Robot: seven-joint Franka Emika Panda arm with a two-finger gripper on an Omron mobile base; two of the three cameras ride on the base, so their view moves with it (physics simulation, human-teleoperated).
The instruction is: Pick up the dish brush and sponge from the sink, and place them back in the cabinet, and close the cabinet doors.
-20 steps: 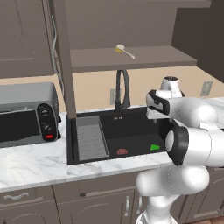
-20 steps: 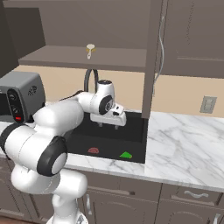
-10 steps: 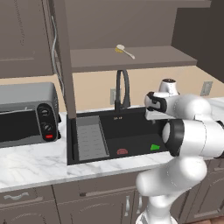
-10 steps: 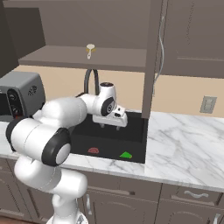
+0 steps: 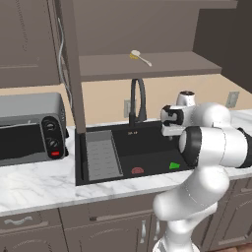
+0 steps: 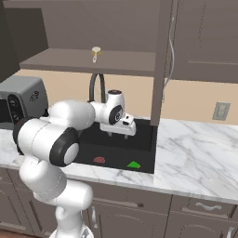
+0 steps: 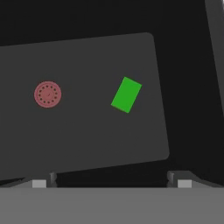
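Note:
The dish brush (image 5: 140, 57) (image 6: 95, 52) lies on the wide shelf of the cabinet (image 5: 162, 66) (image 6: 60, 62), cream head and thin handle. The green sponge (image 5: 174, 166) (image 6: 134, 164) (image 7: 126, 94) rests flat on the floor of the black sink (image 5: 147, 140) (image 6: 145, 139), at its right end. My gripper (image 5: 170, 134) (image 6: 117, 135) (image 7: 111, 180) hangs open over the sink's back right part, pointing down, well above the sponge and holding nothing. The cabinet doors (image 5: 73, 88) (image 6: 161, 69) stand open.
A red drain (image 5: 137, 171) (image 6: 99, 160) (image 7: 47, 94) sits left of the sponge. The grey ribbed tray (image 5: 101, 155) fills the sink's left end. The black faucet (image 5: 138, 98) (image 6: 95, 88) arches behind my hand. A toaster oven (image 5: 29, 128) (image 6: 18, 100) stands on the marble counter (image 6: 195, 153).
My arm's elbow has swung forward and higher, and the hand has drifted a little to the left above the sink. The gripper stays open. Brush and sponge have not moved.

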